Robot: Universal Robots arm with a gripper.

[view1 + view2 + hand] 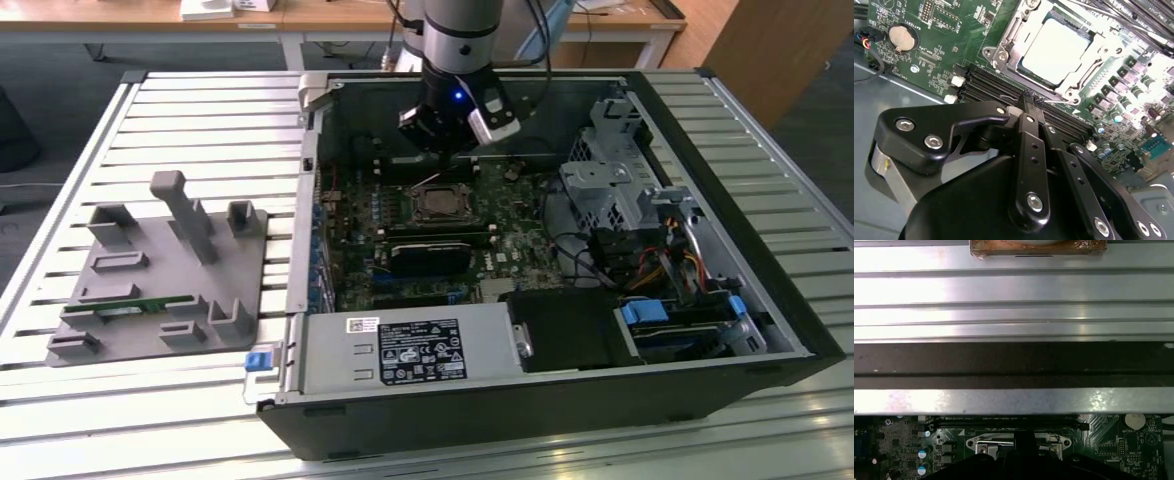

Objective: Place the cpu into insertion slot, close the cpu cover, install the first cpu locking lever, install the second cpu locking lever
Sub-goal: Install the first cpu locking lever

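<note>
The cpu (1055,51), a pale silver square, lies flat in the insertion slot (461,213) on the green board inside the open computer case. The cpu cover (1006,42) is down, framing the chip on all sides. My gripper (1032,99) hovers just beside the socket's edge, over the long black memory slots, with its two black fingers (1027,125) pressed together. A thin metal lever (1059,101) runs along the socket edge right at the fingertips; whether they touch it I cannot tell. In the exterior view the gripper (445,160) hangs just behind the socket. The first wrist view catches the socket (1019,442) past the dark gripper.
The case's metal wall (1014,315) rises close behind the gripper. A black card (434,255) lies in front of the socket, with the drive cage (607,195) and cables at the exterior view's right. A grey fixture (160,275) rests on the slatted table at that view's left.
</note>
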